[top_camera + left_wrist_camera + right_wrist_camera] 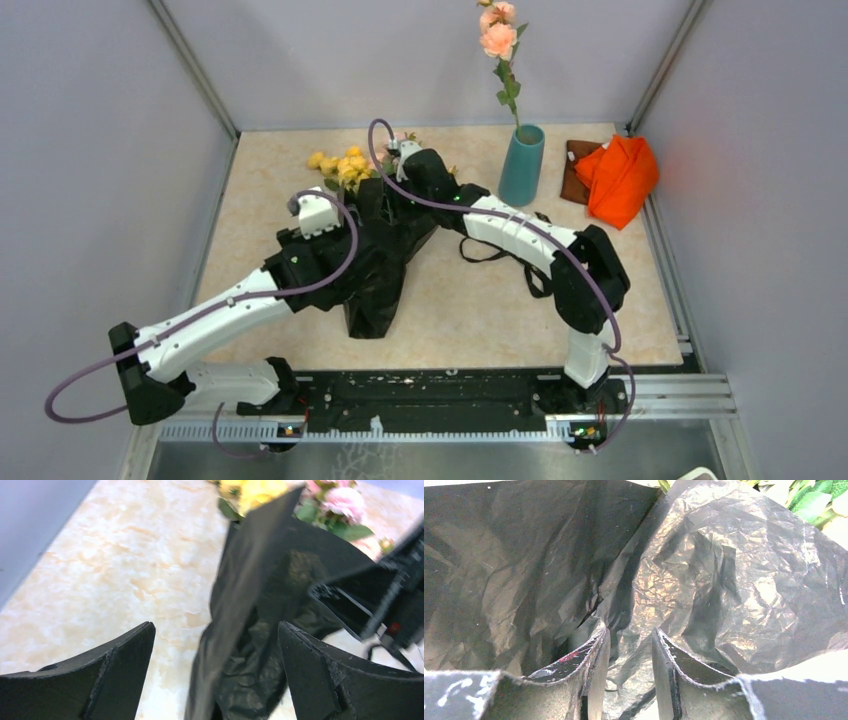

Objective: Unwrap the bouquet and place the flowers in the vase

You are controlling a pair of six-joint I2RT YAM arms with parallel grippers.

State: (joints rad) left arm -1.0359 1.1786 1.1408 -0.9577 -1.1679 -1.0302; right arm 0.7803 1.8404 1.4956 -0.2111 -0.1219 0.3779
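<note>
Marble-patterned tabletop, grey walls on three sides, both arms reaching in from the near edge. Left gripper: fingers spread wide, straddling a raised edge of the wrapping sheet without touching it. The bouquet lies mid-table, its glossy black sheet splayed open toward the near side. Right gripper is pushed into the crinkled film further in; its fingers stand a narrow gap apart with film in and behind the gap, and I cannot tell whether anything is pinched. The flowers poke out at the far end of the sheet, yellow heads on the left, pink ones partly hidden by the right arm. Beyond, to the right, the vase stands upright, already holding a peach rose stem; an orange cloth lies just beside it. Handling judgement: film is light, slick and floppy, likely to slide or drag the bunch along; stems are thin and springy, heads crushable. Best hold is probably the bundled stems below the leaves, with the sheet pinned at a free edge.
</note>
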